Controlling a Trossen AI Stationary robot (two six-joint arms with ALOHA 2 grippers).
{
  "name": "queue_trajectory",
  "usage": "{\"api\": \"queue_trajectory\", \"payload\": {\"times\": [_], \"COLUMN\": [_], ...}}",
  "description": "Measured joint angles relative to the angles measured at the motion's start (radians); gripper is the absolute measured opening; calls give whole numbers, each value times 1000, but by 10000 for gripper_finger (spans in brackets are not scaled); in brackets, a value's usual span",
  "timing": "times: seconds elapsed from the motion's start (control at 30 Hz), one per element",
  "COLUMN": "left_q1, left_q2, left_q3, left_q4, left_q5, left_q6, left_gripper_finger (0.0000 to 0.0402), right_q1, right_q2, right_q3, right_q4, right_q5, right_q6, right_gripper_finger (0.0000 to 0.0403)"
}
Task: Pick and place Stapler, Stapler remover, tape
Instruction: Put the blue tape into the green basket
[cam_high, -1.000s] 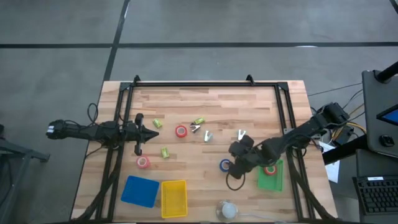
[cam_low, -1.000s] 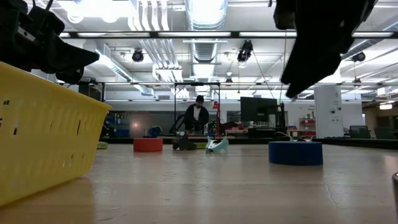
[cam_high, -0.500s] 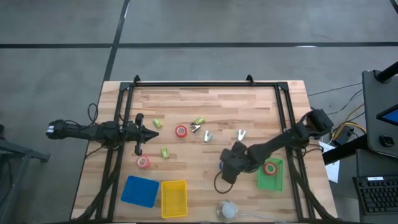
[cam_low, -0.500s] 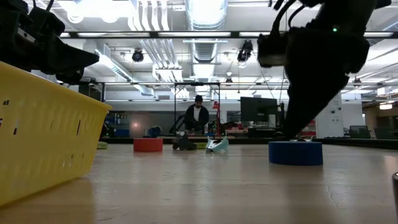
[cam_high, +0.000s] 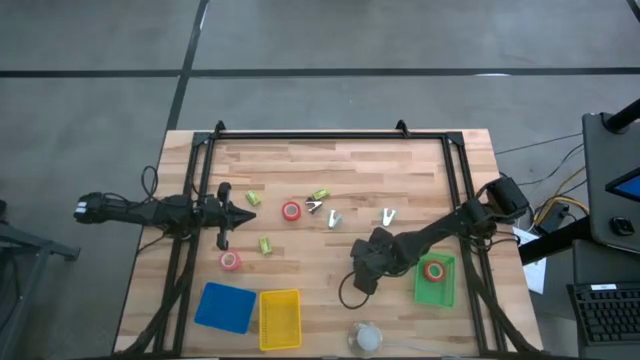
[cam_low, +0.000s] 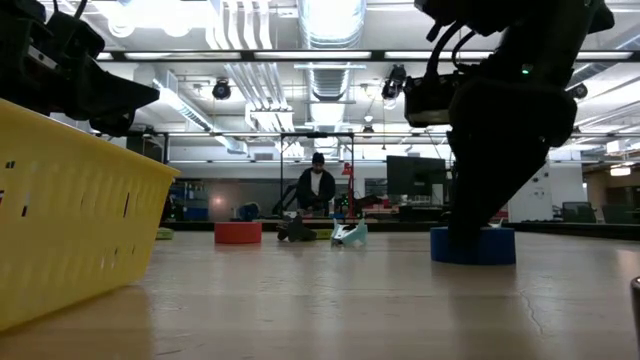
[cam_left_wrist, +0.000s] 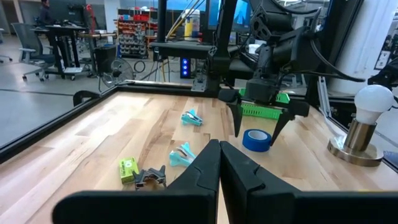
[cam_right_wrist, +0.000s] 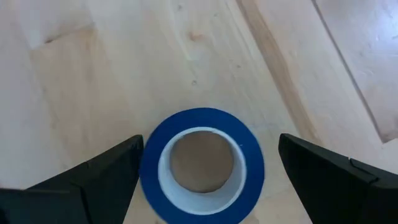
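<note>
Right now the right gripper (cam_high: 362, 268) sits lower centre of the overhead frame, its 2 fingers spread wide on either side of the blue tape roll (cam_right_wrist: 202, 163), not gripping it. Seen from its wrist, the roll lies flat on the wooden table (cam_high: 420, 175) between the fingers (cam_right_wrist: 102, 171), with a gap on the right side only. A red tape roll (cam_high: 434, 270) lies in the green tray (cam_high: 436, 292) at lower right. 2 more red rolls lie at centre (cam_high: 291, 211) and lower left (cam_high: 230, 261). The left gripper (cam_high: 243, 215) waits clenched at middle left, holding nothing.
</note>
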Motion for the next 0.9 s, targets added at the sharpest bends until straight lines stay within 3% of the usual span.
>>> {"api": "queue_trajectory", "payload": {"times": [0.53,0.9], "left_q1": [0,0], "left_q2": [0,0], "left_q3": [0,0], "left_q4": [1,0], "left_q5": [0,0], "left_q6": [0,0], "left_gripper_finger": [12,12], "right_q1": [-9,-9], "right_q2": [-1,-68], "right_q3": [-2,-3], "right_q4": [0,-57], "right_q5": [-20,-40], "right_q6": [-29,-38], "right_gripper_finger": [277,274]}}
